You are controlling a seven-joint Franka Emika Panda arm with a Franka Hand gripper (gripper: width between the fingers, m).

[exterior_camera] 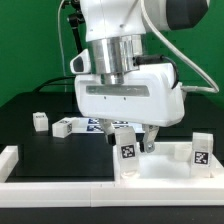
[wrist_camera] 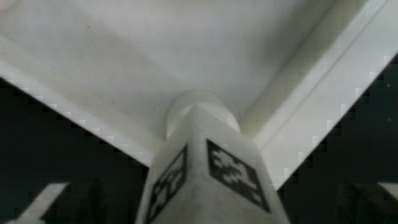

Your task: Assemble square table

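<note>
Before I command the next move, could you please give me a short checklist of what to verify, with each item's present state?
1. The end effector straddles the small white tagged block leg: ok.
2. The fingers are closed on that leg: not ok, dark gaps seem to show on both sides in the wrist view.
3. The leg is upright over the large white plastic square tray-like top: ok.
4. The leg is seated in the top: cannot tell.
5. The second white leg stands on the top, apart from the end effector: ok.
</note>
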